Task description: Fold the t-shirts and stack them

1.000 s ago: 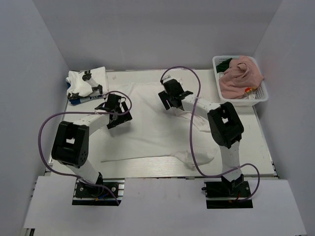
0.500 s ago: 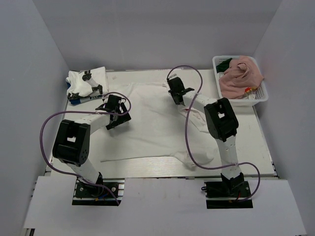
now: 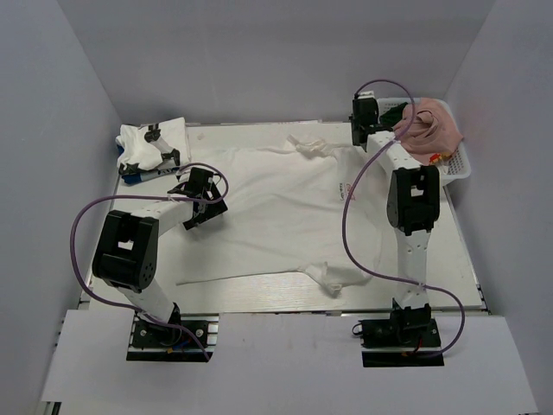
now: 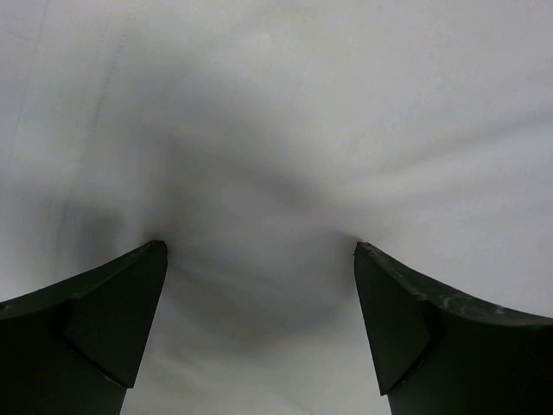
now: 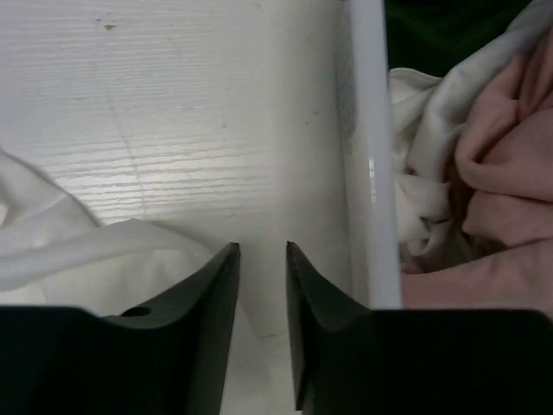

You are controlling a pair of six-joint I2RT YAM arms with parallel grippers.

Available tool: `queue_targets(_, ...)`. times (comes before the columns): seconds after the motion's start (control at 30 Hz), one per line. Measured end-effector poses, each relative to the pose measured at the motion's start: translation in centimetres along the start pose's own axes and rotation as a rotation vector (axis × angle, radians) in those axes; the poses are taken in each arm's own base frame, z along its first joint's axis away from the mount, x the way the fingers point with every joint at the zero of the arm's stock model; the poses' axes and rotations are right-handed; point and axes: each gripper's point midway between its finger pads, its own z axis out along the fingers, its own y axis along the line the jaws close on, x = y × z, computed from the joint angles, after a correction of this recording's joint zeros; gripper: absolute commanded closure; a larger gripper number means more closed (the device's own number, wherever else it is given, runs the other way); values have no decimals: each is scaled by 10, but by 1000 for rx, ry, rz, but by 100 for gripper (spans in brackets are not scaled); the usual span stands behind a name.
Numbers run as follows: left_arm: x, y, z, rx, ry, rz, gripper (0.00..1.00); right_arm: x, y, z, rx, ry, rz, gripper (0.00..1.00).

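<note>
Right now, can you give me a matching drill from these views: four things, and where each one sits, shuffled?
Things:
1. pink shirt
2. spread white shirt
3. bundled white shirt
4. right gripper

Places:
A. far left corner of the table
B. just outside the basket wall
C. inside the basket
D. flat across the middle of the table

Pairs: 1-C, 2-D, 3-A, 4-B

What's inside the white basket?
A dusty pink t-shirt is piled on top and fills most of the basket. Some white cloth shows beside it, and dark green cloth at one corner. Whatever lies beneath them is covered.
</note>
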Motion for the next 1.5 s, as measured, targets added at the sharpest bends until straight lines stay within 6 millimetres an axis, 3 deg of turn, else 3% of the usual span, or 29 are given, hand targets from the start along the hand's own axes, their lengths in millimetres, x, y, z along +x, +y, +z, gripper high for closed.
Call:
queue_targets(0.03, 0, 1, 0, -5, -1, 1, 0, -3, -6, 2, 1, -3, 7, 58)
queue_targets(0.13, 0, 2, 0, -9, -2, 4, 0, -1, -5, -1, -40, 6, -4, 26)
queue_targets(0.17, 0, 2, -1, -7, -1, 9, 0, 2, 3, -4, -82, 9, -19, 10)
queue_targets(0.27, 0, 2, -2, -2, 4, 24, 0, 10, 38, -25, -226, 16, -74, 10)
queue_targets(0.4, 4, 2, -3, 10, 22, 51, 0, 4, 92, -53, -383, -19, -138, 10)
queue_targets(0.5, 5, 2, -5, 15, 31, 61, 0, 3, 124, -63, -434, -34, -180, 10)
queue_targets(0.63, 7, 1, -8, 27, 41, 69, 0, 10, 151, -52, -412, -59, -284, 10)
queue_targets(0.77, 9, 2, -9, 26, 52, 82, 0, 21, 155, -25, -366, -73, -389, 10)
queue_targets(0.87, 10, 2, -9, 28, 57, 86, 0, 22, 148, -3, -315, -104, -451, 45)
queue_targets(0.9, 11, 2, -10, 30, 61, 87, 0, 20, 145, 2, -292, -118, -464, 72)
queue_targets(1.0, 11, 2, -10, 33, 66, 85, 0, 6, 138, 14, -229, -179, -448, 88)
queue_targets(1.03, 11, 3, -10, 33, 67, 84, 0, -1, 135, 16, -203, -205, -430, 100)
queue_targets(1.27, 13, 1, -10, 44, 77, 85, 0, -80, 114, 38, -30, -406, -171, 100)
queue_targets(1.3, 13, 1, -10, 46, 79, 85, 0, -88, 109, 41, -14, -429, -129, 97)
queue_targets(1.4, 13, 0, -10, 50, 80, 86, 0, -90, 92, 53, -3, -427, -22, 10)
queue_targets(1.5, 14, 0, -10, 51, 81, 89, 0, -77, 82, 61, -82, -387, 15, 9)
